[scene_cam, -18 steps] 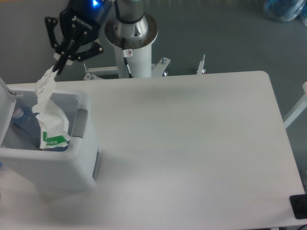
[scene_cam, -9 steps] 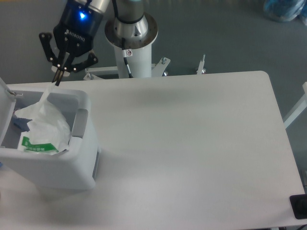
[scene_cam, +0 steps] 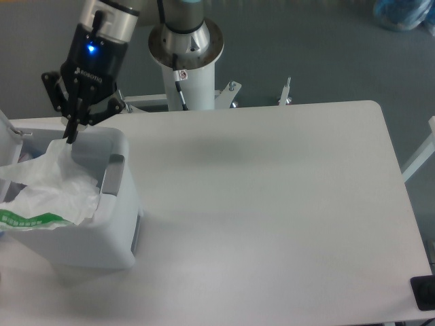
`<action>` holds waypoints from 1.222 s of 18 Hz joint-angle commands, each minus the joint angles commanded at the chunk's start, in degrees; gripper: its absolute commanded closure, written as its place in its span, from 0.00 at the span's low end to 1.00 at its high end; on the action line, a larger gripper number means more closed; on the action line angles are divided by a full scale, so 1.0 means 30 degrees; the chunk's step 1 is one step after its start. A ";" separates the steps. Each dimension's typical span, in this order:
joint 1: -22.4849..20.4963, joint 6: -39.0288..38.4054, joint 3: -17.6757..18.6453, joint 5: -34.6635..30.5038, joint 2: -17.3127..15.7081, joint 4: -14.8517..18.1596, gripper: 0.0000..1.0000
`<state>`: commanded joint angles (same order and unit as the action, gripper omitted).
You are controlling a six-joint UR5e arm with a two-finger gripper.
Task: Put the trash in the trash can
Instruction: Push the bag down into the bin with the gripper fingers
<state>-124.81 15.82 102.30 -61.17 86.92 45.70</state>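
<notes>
The trash can point(scene_cam: 112, 234) is a boxy white bin with a grey side panel, standing at the table's left end with its lid point(scene_cam: 7, 129) swung up. A crumpled translucent white wrapper point(scene_cam: 51, 187) with a green strip covers most of the can's opening and hangs over its front left rim. My gripper point(scene_cam: 70, 138) hovers over the can's back edge, its fingertips shut on the wrapper's upper corner. The bottle is mostly hidden, with the wrapper covering most of the can's inside.
The white table point(scene_cam: 272, 204) stretches to the right of the can. The arm's white base column point(scene_cam: 185, 51) stands just behind the table's far edge. A black object point(scene_cam: 424, 293) sits at the front right corner, and a blue bag point(scene_cam: 402, 13) lies on the floor far right.
The gripper has moved left and down toward the can, still holding the wrapper. The wrapper has sunk and shifted left, now draping over the can's front left rim.
</notes>
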 joint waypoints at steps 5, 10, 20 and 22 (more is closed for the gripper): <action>0.0994 0.0059 -0.0787 -0.1489 0.1256 0.0000 1.00; 0.2197 0.0059 -0.0996 -0.3047 0.2168 0.0000 1.00; 0.2227 0.0059 -0.1143 -0.3105 0.0735 0.0088 0.00; 0.2198 0.0059 -0.1113 -0.3135 0.0558 0.0088 0.00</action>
<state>-118.21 16.00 98.96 -70.58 88.60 45.97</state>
